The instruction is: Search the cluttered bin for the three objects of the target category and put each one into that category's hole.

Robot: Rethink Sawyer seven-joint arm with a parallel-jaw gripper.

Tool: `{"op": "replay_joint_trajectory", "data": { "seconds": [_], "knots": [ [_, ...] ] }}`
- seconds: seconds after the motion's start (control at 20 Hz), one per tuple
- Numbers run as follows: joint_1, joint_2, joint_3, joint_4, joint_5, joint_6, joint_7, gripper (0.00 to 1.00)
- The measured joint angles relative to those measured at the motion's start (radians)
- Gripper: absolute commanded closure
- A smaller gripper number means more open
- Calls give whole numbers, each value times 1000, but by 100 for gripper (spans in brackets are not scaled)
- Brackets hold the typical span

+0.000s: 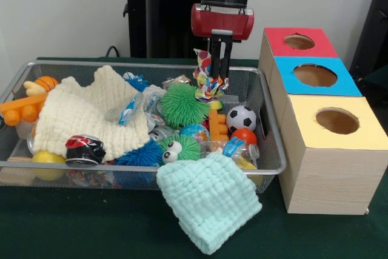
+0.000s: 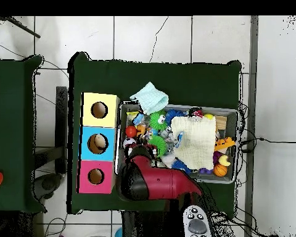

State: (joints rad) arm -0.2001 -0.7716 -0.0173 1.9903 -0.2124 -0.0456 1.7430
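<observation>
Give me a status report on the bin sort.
Gripper shut on crumpled wrapper, lifted above bin. Three boxes' holes unobstructed. Mint cloth draped over bin's front rim.

The gripper (image 1: 221,59) hung over the far right part of the bin (image 1: 73,163), its fingers clamped on a crumpled multicoloured wrapper (image 1: 208,77); a cream cloth (image 1: 85,116) lay inside at left; a mint cloth (image 1: 209,201) draped over the near rim; red, blue and yellow-topped boxes (image 1: 327,131) stood just beside the bin.

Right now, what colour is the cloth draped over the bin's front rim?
Pale mint green cloth, clearest in the front view.
</observation>
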Motion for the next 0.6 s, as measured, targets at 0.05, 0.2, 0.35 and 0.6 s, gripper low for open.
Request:
{"op": "replay_joint_trajectory", "data": {
  "seconds": [0.05,0.2,0.35,0.6],
  "knots": [
    [0,-8,0,0,0,6,0,100],
    [1,-22,0,0,0,21,0,100],
    [10,-44,0,1,2,50,0,100],
    [36,-76,0,1,13,102,0,100]
  ]
}}
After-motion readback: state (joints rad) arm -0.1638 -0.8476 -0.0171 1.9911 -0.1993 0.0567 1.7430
